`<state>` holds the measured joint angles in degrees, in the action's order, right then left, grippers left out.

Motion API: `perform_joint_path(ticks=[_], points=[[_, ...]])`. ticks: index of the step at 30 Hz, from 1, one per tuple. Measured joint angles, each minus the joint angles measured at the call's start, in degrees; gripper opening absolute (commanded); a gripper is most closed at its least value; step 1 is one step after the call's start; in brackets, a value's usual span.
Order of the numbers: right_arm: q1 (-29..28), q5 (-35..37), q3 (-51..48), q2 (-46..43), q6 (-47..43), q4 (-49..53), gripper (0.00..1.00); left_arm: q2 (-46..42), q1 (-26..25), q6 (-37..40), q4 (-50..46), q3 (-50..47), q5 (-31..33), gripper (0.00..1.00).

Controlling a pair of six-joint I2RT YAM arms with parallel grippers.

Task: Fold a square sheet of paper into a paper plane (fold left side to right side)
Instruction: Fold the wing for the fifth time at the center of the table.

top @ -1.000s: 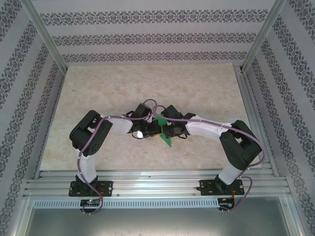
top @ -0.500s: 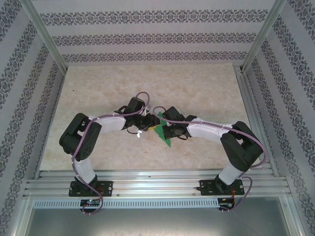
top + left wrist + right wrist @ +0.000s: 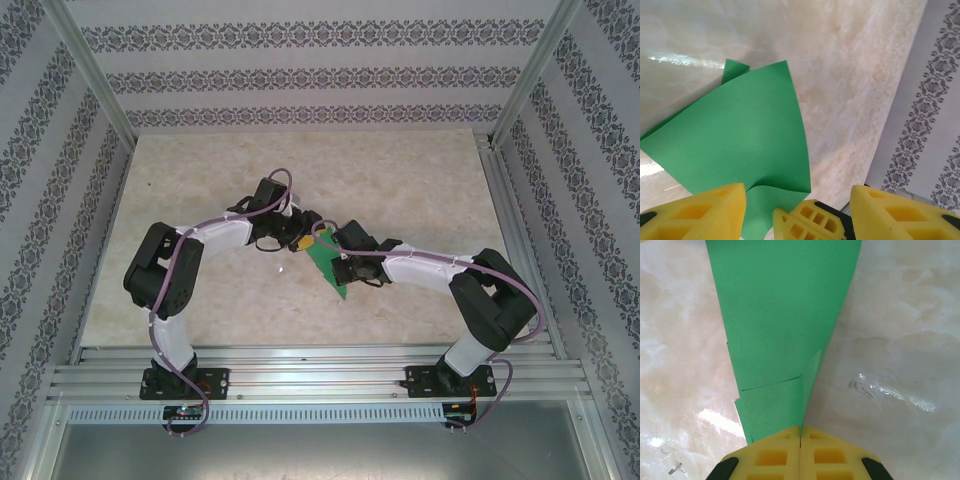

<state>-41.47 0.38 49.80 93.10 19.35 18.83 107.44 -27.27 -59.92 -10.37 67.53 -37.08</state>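
We're mid-counter (image 3: pixel 200 180), and the paper (image 3: pixel 326 268) sits between my two arms, a narrow green strip lying on a diagonal with its nearer end toward my bases. My right tool (image 3: pixel 338 262) is on it from the right, and my left tool (image 3: pixel 302 236) is just beside its far end.

On the right wrist view, my right tool (image 3: pixel 800 432) is clamped tight. Its yellow fingers (image 3: pixel 770 457) are pressed together with no gap, and the paper (image 3: pixel 780 315) runs straight into the seam between them. That's a firm pinch on the sheet's near edge. From the tips the sheet fans away, broad and smooth. A layer edge crosses it low down and a second layer shows along its right side. There's marbled counter (image 3: pixel 900 340) on both sides.

Over to the left wrist view. My left tool (image 3: pixel 797 190) stands well apart, with a wide gap between its yellow fingers (image 3: pixel 695 212), and it grips nothing. The paper (image 3: pixel 740 135) spreads out ahead of it, its near edge reaching down into that gap. One small green corner peeks out behind the top edge, so it's layered here too. I can't tell whether the sheet lies flat on the counter (image 3: pixel 850 75) or hangs a little above it. The patterned wall (image 3: pixel 930 125) runs along the right.
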Motion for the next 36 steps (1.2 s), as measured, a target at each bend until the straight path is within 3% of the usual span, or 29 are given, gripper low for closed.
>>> perform_joint_path(ticks=[9,17,30,36], points=[[-0.04,0.68,0.0,-0.37,-1.73,0.24,0.01,8.87,-1.36,0.09,-19.71,20.46,-0.13,0.6],[-0.15,1.27,0.0,-0.37,-2.91,1.09,0.01,15.08,-2.82,1.81,-32.06,28.04,0.33,0.58],[-1.66,2.23,1.99,0.72,-4.33,2.21,0.01,21.49,-4.44,3.08,-38.62,35.28,0.46,0.58],[-1.66,2.6,2.03,1.09,-4.5,2.67,0.02,23.58,-5.57,3.45,-39.01,36.81,0.44,0.43]])
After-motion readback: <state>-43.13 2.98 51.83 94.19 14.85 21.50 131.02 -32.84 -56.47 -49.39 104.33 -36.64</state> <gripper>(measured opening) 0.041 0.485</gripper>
